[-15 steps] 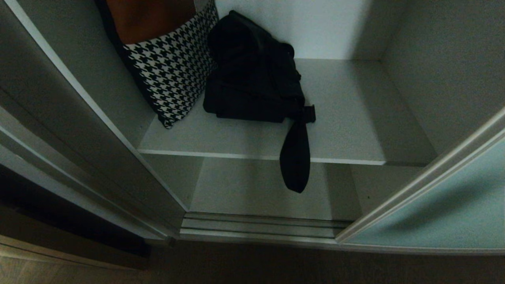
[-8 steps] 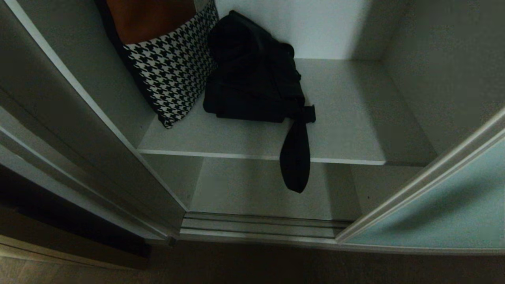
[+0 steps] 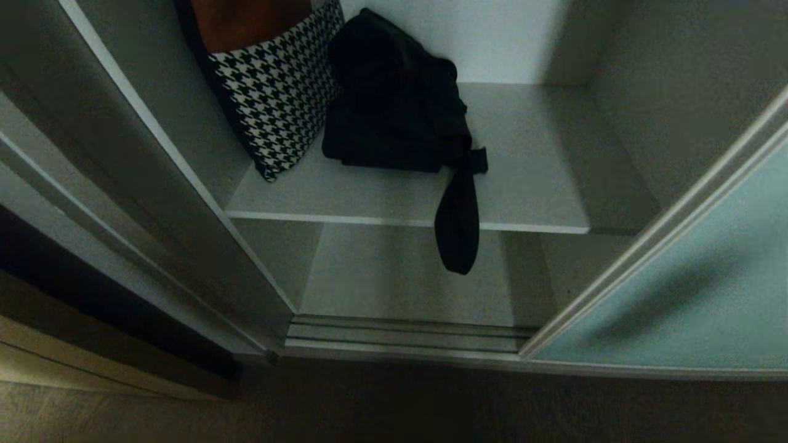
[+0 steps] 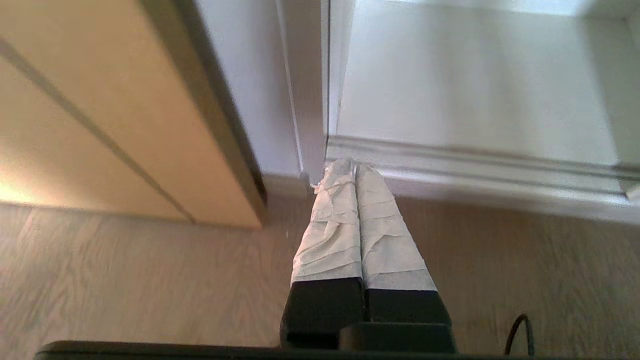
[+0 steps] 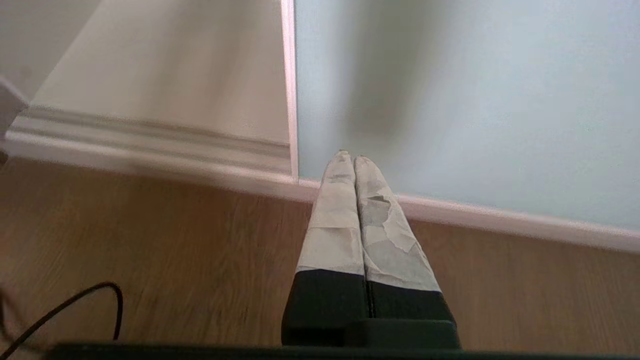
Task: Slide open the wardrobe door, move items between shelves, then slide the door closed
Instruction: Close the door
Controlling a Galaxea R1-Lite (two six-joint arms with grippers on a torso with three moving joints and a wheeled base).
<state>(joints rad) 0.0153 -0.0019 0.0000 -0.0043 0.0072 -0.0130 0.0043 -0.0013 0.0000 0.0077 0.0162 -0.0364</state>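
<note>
Wardrobe compartment open; sliding wardrobe door point(image 3: 683, 295), frosted blue-green glass, stands at the right side of the opening, on the floor track point(image 3: 406, 335)

Upper shelf point(image 3: 523, 184) holds two bags: houndstooth bag point(image 3: 277, 92) with orange top leaning against the left wall, black fabric bag point(image 3: 394, 104) touching it on its right. Black bag's strap point(image 3: 458, 227) hangs over the shelf's front edge. Lower shelf point(image 3: 394, 277) holds nothing visible; partly hidden by the strap

No labels or writing legible. Houndstooth bag's top cut off by the frame edge

Left gripper point(image 4: 350, 167): taped fingers pressed together, empty, low over wood floor point(image 4: 125, 280) near the wardrobe's left post, beside a beige panel point(image 4: 100, 110)

Right gripper point(image 5: 348, 157): fingers together, empty, in front of the door's bottom rail
</note>
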